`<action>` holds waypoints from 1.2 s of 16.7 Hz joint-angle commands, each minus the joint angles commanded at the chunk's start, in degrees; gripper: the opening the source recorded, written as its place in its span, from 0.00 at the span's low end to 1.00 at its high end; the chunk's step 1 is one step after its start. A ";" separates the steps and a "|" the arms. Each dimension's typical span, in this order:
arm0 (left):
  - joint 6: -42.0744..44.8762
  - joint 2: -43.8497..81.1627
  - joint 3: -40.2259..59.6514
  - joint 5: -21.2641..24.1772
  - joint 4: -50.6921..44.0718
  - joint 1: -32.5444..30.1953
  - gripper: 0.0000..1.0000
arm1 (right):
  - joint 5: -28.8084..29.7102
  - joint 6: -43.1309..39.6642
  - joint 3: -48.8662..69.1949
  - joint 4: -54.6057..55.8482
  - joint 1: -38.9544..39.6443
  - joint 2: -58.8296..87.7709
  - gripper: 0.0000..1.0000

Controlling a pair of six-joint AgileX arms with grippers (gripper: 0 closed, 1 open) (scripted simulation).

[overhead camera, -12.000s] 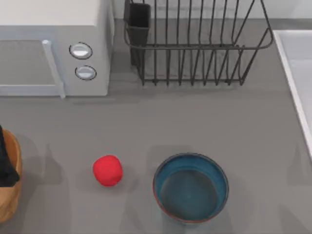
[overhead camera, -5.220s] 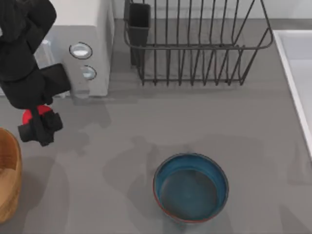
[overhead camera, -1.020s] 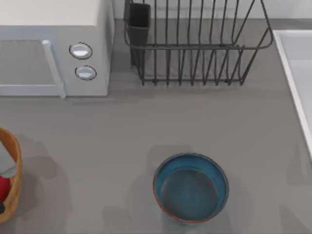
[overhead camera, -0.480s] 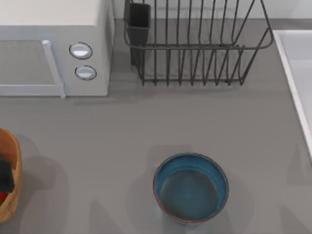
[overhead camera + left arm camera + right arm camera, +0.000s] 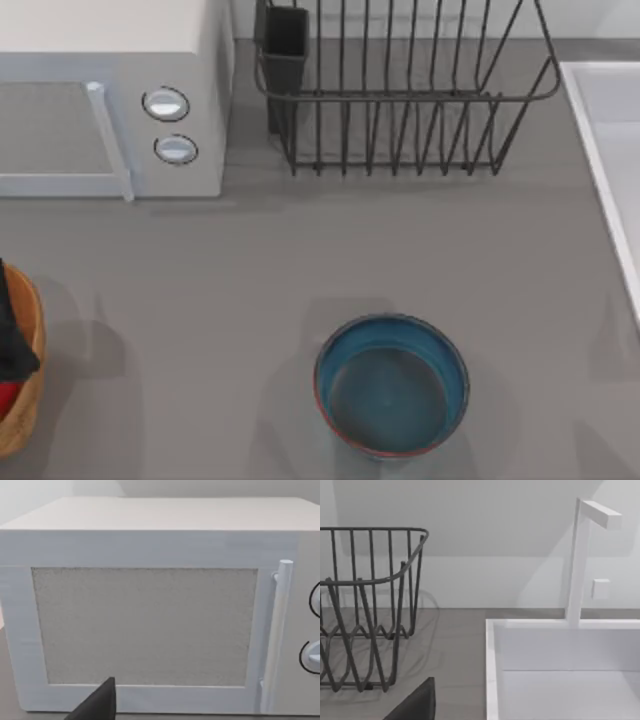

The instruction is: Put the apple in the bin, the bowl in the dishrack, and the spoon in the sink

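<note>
- The grey table (image 5: 330, 250) is lying flat across the top view, and a pale wall is standing behind it in both wrist views.
- The microwave (image 5: 110, 95) is sitting in the upper left of the top view; our left wrist view is facing its speckled door (image 5: 145, 625) and upright handle (image 5: 280, 630), which the top view gives us from above.
- The sink (image 5: 610, 150) is running down the right edge of the top view as a pale rim; our right wrist view is showing its basin (image 5: 565, 670) with a white faucet (image 5: 580, 560) rising behind it.
- The dishrack (image 5: 400, 95) is standing at the upper middle of the top view, long axis left to right, prongs upright, with the cutlery cup (image 5: 284, 45) at its left corner; our right wrist view is catching its rounded end (image 5: 365, 605).
- The bowl (image 5: 392, 385) is sitting upright, mouth up, at the lower middle of the top view, well apart from the rack.
- The bin (image 5: 28, 385) is being cut by the lower left edge of the top view.
- Our left gripper (image 5: 12, 335) is hovering as a dark shape over the bin; we cannot tell whether it is released or clenched.
- The apple (image 5: 8, 395) is peeking out as a red sliver inside the bin, just below that gripper.
</note>
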 joint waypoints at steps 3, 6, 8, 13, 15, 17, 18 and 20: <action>0.00 0.00 0.00 0.00 0.00 0.00 1.00 | 0.00 0.01 0.02 -0.02 0.01 0.02 1.00; 0.00 0.00 0.00 0.00 0.00 0.00 1.00 | 0.16 1.94 3.58 -3.24 1.77 3.63 1.00; 0.00 0.00 0.00 0.00 0.00 0.00 1.00 | 0.25 4.59 8.76 -7.69 4.35 9.11 1.00; 0.00 0.00 0.00 0.00 0.00 0.00 1.00 | 0.13 14.29 27.37 -24.03 13.99 33.08 1.00; 0.00 0.00 0.00 0.00 0.00 0.00 1.00 | -0.05 18.83 35.69 -31.70 18.40 45.15 1.00; 0.00 0.00 0.00 0.00 0.00 0.00 1.00 | -0.27 23.39 43.92 -39.40 22.77 56.99 1.00; 0.00 0.00 0.00 0.00 0.00 0.00 1.00 | -0.37 25.60 47.90 -43.13 24.89 62.49 1.00; 0.00 0.00 0.00 0.00 0.00 0.00 1.00 | -0.50 29.73 55.57 -50.10 28.88 72.32 1.00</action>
